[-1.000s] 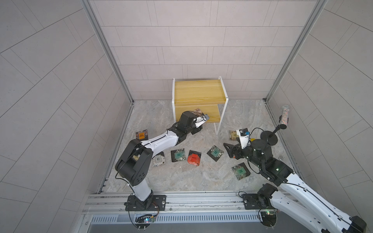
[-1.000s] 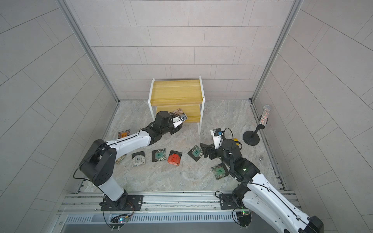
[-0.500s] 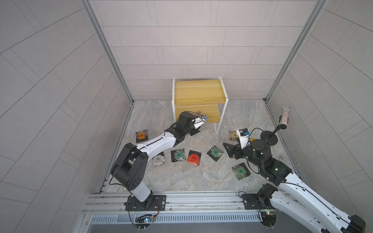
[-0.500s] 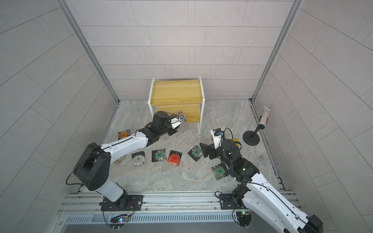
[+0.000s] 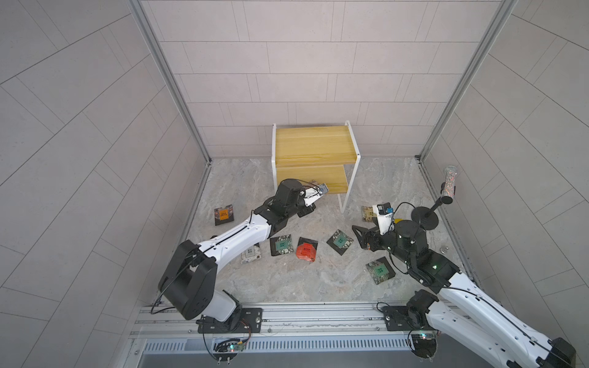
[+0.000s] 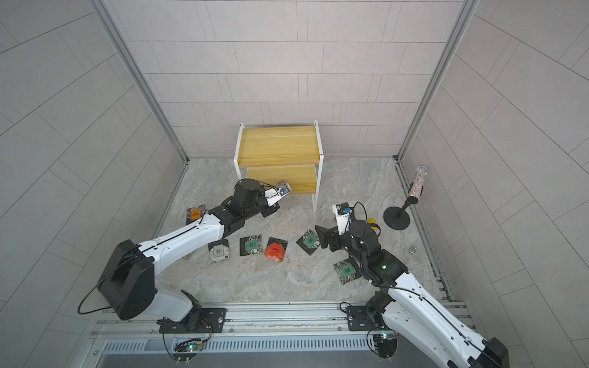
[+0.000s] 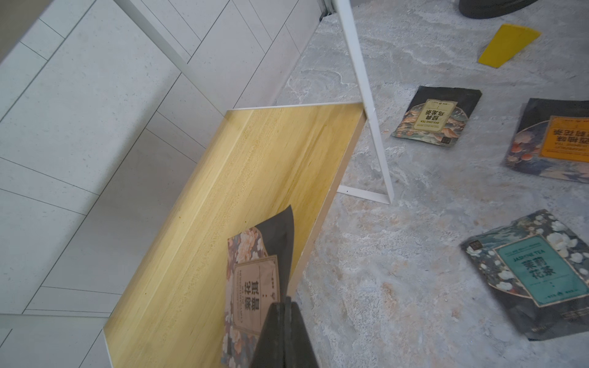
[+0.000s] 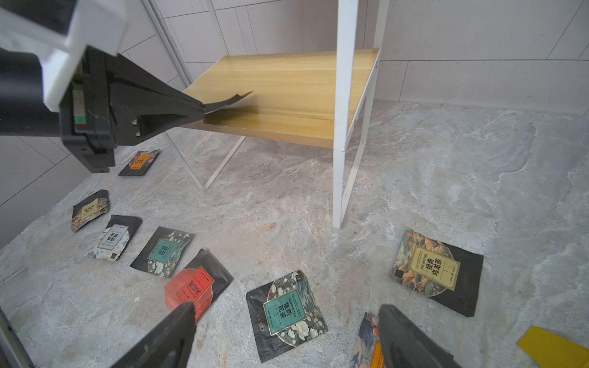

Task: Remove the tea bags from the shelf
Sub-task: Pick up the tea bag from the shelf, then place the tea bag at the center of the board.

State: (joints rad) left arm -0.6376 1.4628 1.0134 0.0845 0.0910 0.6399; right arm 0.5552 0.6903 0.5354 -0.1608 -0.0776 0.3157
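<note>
Shelf (image 5: 310, 143) of two yellow boards in a white frame stands against the back wall. Left arm (image 5: 236, 237) reaches to the front edge of the shelf's lower board. The left gripper (image 7: 284, 306) is closed on the edge of one tea bag (image 7: 255, 280) with a tan label. This bag lies on the lower board near its front edge. In the right wrist view its free end curls up from the wood. Right gripper (image 8: 287, 307) hangs low in front of the shelf's right leg, with its fingers wide apart and holding nothing. Black stand (image 5: 424, 220) with a glitter tube is to the right of the shelf. Other bags lie flat on the floor in front of the shelf: orange (image 5: 224, 215), white (image 5: 251, 253), teal (image 5: 281, 244), red (image 5: 306, 250), second teal (image 5: 340, 242), green (image 5: 380, 270), and an oolong one (image 5: 367, 212) near the right leg. Yellow wedge (image 7: 506, 44) lies farther to the right of the shelf.
</note>
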